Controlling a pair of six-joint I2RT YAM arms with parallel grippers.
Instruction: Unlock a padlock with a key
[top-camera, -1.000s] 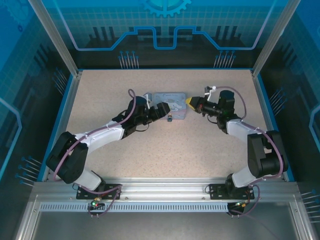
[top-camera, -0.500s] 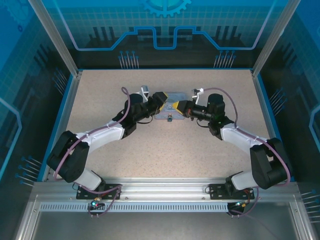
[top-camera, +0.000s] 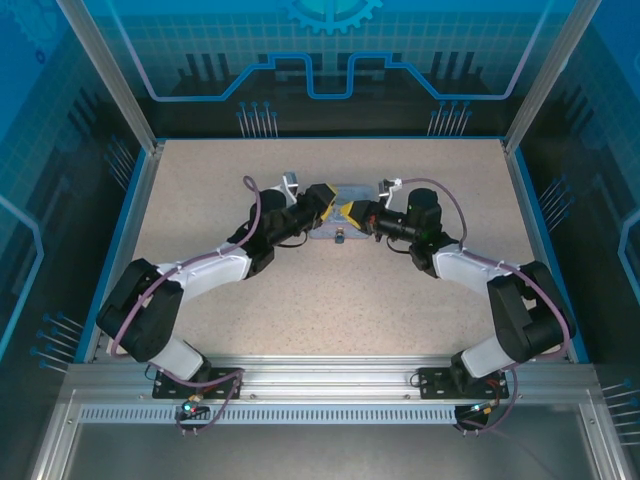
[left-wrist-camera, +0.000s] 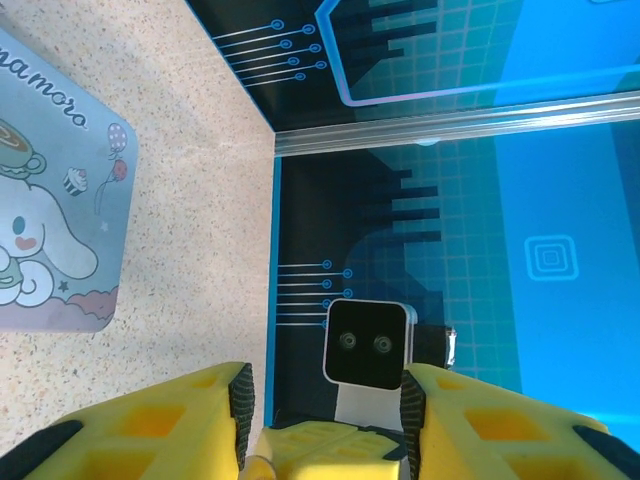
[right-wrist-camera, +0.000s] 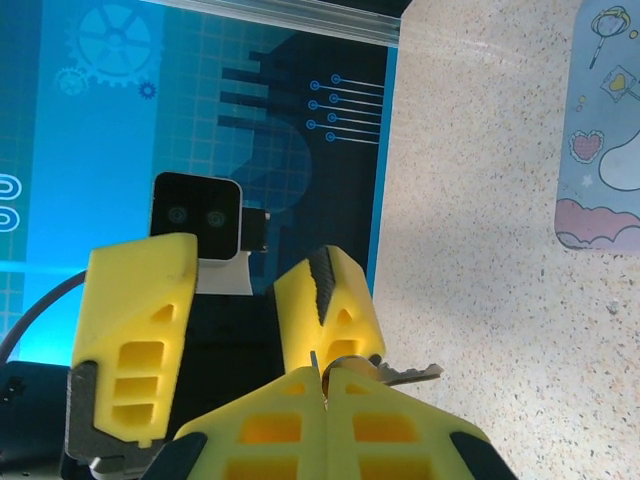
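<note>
Bright, even overhead light on the speckled table (top-camera: 400, 290), faint soft shadows close under the left arm (top-camera: 200, 272), blue glow off the enclosure walls (top-camera: 60, 200), no harsh glare, top view crisp, wrist views sharp on the tabletop, right gripper's fingers (right-wrist-camera: 270, 420) slightly soft up close.

Cursive lettering on the pale blue cartoon tin (left-wrist-camera: 62, 190), at the upper left of the left wrist view, reads "namoro", cut off by the frame edge.
</note>
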